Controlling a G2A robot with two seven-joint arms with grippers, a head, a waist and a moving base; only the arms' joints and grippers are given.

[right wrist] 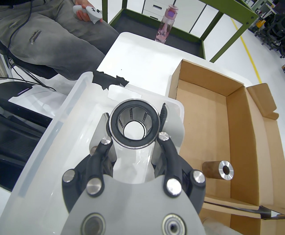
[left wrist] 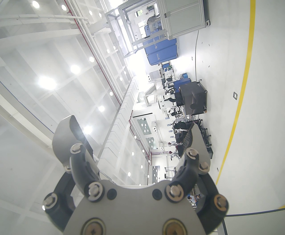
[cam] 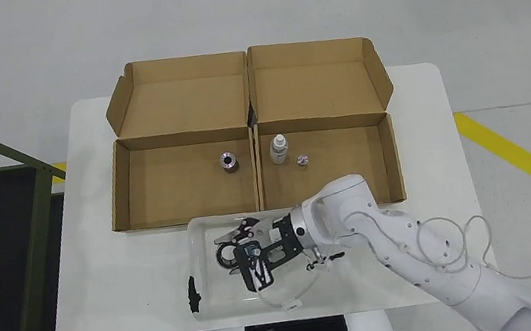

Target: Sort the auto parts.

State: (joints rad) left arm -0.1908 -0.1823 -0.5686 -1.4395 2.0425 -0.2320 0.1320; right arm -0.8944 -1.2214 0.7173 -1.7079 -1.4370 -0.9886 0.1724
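Metal bearing (right wrist: 114, 129) one, cardboard boxes (cam: 168, 188) (cam: 346, 165) two

The right arm (cam: 412, 242) is glossy white with rounded, bulging segments, and a thin pale cable (cam: 476, 229) loops beside it. The right gripper (right wrist: 134, 124) has a silver-grey plate, black curved links pinned with round silver screws (right wrist: 172, 184), and black ribbed pads (right wrist: 164, 111). The left gripper (left wrist: 131, 131) is built alike.

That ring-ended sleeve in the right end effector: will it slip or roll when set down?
The sleeve looks like metal, so probably rigid and heavy for its size. Its smooth round wall could slip in the right end effector. Laid sideways, it would likely roll.
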